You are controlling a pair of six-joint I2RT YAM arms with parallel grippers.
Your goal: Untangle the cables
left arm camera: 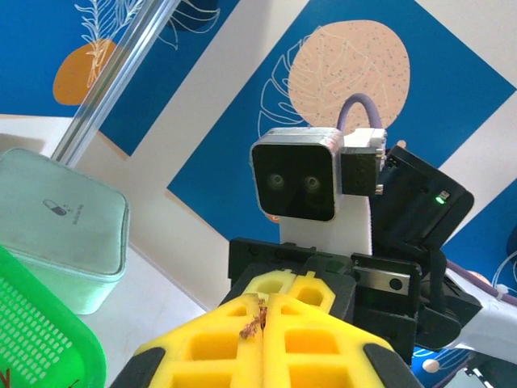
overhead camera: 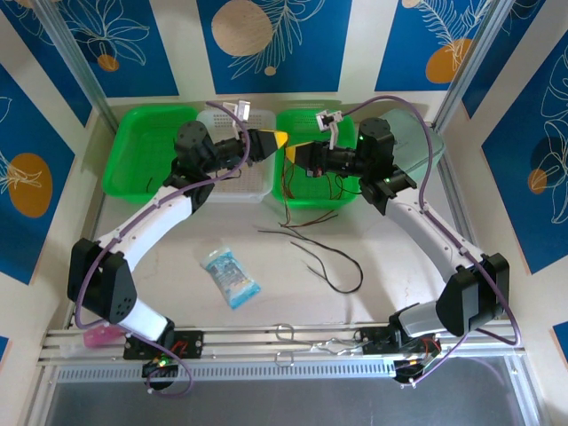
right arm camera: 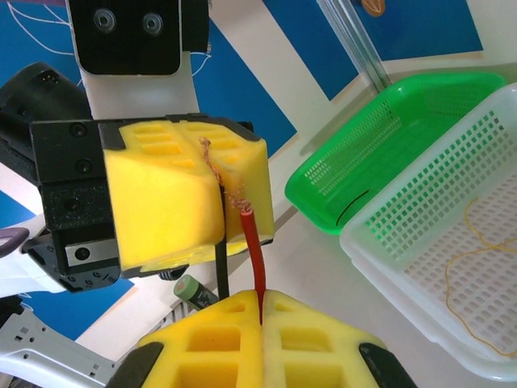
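Thin red insulated wire (right arm camera: 255, 250) clamped in right gripper (right arm camera: 260, 323) jaws; black cable's frayed copper end (left arm camera: 253, 323) pinched between left gripper (right arm camera: 216, 190) jaws.

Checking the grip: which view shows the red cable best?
Right wrist: the red cable shows plainly in the right gripper. Left wrist catches the black cable's frayed tip; top external is too distant.

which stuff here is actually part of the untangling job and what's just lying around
Job:
- red cable, pinched by right gripper; black cable, pinched by left gripper
- dark cables on the table
- pale yellow cable in the white basket

Lying about:
- blue packet
- pale green box
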